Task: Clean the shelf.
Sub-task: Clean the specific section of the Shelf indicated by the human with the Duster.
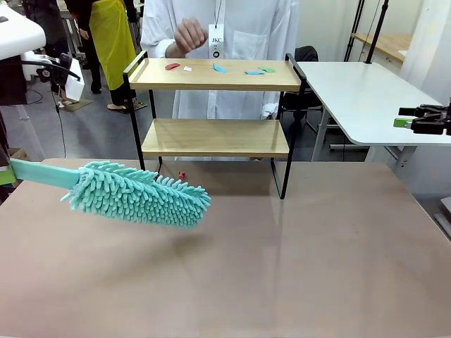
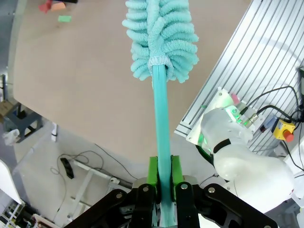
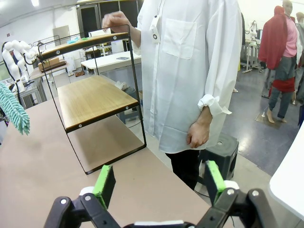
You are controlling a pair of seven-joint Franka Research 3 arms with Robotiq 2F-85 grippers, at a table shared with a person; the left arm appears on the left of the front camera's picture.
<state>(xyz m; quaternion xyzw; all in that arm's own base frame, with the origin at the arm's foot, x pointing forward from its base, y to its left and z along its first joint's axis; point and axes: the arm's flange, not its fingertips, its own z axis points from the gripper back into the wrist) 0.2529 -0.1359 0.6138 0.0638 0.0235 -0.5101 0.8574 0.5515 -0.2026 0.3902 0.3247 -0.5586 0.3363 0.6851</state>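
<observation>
the left gripper (image 2: 163, 167) was clenched on the handle of one fluffy teal microfibre duster (image 1: 141, 193), well above the brown table (image 1: 317, 246), well short of the one two-tier wooden, black-framed shelf (image 1: 215, 137) at the far middle. the right gripper (image 3: 159, 183) hung released. the approach seemed in hand, and the next move called for raising the duster to the top board, where five small coloured scraps (image 1: 219, 68) lay.

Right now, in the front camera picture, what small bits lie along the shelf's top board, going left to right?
On the shelf top board: red scrap → white scrap → blue scrap → light blue scrap → green scrap.
</observation>
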